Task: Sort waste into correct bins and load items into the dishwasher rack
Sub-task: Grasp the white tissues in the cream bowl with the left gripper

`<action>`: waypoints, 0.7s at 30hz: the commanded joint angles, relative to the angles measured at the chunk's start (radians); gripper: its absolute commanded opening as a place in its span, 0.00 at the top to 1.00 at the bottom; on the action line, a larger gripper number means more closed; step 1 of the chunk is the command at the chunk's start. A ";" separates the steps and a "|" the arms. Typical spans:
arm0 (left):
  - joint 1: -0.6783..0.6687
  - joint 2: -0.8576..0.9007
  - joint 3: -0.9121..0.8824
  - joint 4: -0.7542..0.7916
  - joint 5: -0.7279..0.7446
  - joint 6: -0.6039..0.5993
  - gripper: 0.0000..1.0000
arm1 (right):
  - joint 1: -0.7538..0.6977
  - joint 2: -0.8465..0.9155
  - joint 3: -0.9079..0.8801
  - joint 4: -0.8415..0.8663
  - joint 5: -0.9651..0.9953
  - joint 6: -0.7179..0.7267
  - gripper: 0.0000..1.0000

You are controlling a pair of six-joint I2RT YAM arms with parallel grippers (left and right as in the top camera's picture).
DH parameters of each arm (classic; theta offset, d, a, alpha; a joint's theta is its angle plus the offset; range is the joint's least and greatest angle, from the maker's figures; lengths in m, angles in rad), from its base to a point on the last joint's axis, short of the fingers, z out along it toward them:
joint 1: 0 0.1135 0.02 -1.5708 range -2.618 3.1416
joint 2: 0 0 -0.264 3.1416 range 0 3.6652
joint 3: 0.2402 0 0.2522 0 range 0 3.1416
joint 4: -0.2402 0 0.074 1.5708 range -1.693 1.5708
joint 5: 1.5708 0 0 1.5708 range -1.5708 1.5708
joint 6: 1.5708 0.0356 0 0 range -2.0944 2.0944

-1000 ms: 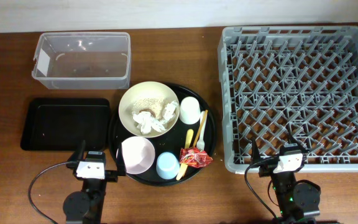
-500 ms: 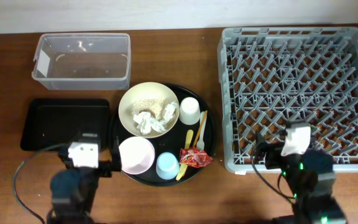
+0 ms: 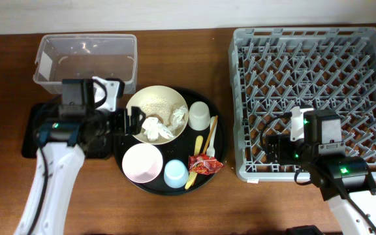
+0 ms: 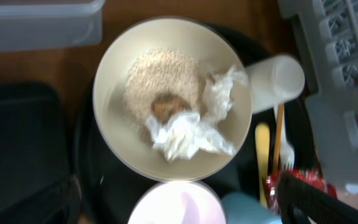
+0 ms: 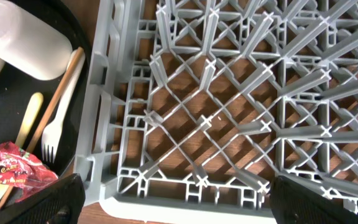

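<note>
Likely next pick: tissue wads, in cream bowl on round black tray, centre of overhead frame. Left jaws spread wide, hovering at bowl's left rim in overhead, wads just right of them, so left arm nearer. Right jaws also apart, over lower-left corner of dishwasher rack, well off. Wad clump's long axis diagonal in left wrist view, lower left to upper right, touching rice and brown lump.

Cream bowl holding grains and tissue, grey rack nearby
</note>
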State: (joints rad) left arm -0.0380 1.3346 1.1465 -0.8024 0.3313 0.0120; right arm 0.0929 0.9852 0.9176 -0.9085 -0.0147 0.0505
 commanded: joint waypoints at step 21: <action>-0.196 0.307 0.357 0.088 -0.495 -0.045 1.00 | 0.003 -0.003 0.023 -0.019 0.020 0.014 0.02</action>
State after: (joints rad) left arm -0.2451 1.6970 1.4025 -0.7475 0.0483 -0.0422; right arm 0.0929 0.9867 0.9184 -0.9279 -0.0071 0.0563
